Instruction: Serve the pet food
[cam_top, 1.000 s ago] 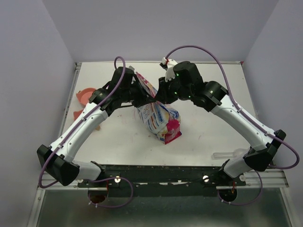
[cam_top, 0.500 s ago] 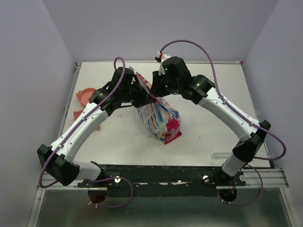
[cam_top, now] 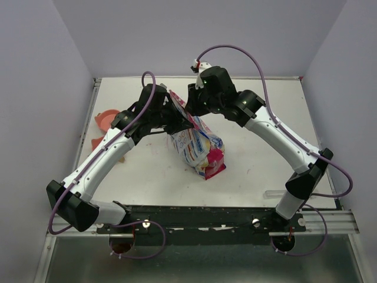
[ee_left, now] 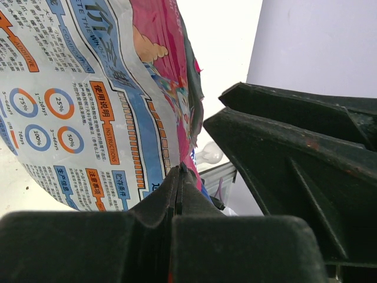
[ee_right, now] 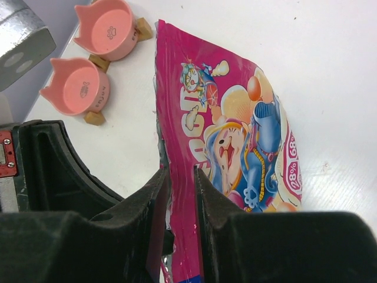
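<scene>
The pet food is hidden, presumably inside the bag (cam_top: 197,144) beneath both grippers. The left gripper (ee_left: 179,177) is pinched closed on its top edge, and the right gripper (ee_right: 181,177) is moving alongside, jaws barely apart. An uneven pull could tear it, spilling everything.

Magenta pet food bag (ee_right: 235,135) with a blue, orange and yellow cartoon on its front; white back panel printed with blue and orange charts. White tabletop (cam_top: 259,171), two salmon-pink bowls (ee_right: 109,26) (ee_right: 79,88), white-and-black arms (cam_top: 277,132), purple cables (cam_top: 232,47), pale lilac walls (cam_top: 188,35).
</scene>
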Available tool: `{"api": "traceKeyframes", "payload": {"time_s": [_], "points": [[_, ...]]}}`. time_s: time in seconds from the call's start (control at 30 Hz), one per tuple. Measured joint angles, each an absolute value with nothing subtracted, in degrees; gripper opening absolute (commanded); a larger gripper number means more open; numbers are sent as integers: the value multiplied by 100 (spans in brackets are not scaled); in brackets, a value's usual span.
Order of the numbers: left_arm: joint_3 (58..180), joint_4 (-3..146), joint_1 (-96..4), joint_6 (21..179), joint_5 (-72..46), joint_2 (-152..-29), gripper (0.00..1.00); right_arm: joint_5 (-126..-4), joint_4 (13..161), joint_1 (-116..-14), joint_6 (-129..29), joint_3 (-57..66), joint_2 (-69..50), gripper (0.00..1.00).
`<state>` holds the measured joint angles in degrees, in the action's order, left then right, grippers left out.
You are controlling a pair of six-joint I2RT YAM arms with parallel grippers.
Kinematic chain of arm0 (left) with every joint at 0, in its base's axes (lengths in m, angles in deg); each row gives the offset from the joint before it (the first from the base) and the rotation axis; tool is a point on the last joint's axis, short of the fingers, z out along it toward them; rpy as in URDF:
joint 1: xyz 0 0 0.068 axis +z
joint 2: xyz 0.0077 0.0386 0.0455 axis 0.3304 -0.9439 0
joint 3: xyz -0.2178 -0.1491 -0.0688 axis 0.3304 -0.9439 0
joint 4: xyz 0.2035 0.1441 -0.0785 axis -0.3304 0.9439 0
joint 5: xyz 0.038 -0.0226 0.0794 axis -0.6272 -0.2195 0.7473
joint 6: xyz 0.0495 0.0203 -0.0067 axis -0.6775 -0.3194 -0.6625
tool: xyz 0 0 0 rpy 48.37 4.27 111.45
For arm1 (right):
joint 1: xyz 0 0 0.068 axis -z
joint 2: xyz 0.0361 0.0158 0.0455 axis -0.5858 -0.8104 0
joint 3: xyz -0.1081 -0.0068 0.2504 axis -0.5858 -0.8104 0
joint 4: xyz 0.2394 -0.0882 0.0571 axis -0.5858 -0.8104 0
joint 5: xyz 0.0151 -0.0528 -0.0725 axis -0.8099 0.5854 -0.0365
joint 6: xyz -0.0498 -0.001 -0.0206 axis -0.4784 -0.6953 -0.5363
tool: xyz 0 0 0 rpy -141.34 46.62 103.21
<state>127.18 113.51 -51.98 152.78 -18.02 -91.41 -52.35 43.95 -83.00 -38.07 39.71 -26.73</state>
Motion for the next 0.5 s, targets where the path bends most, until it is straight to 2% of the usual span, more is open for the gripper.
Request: {"api": "traceKeyframes", "payload": {"time_s": [0.5], "points": [[12718,11351,-5198,15282,-1819,-9143,0,-5146,4489,-8304,-4166,3857,-2723,23]]}}
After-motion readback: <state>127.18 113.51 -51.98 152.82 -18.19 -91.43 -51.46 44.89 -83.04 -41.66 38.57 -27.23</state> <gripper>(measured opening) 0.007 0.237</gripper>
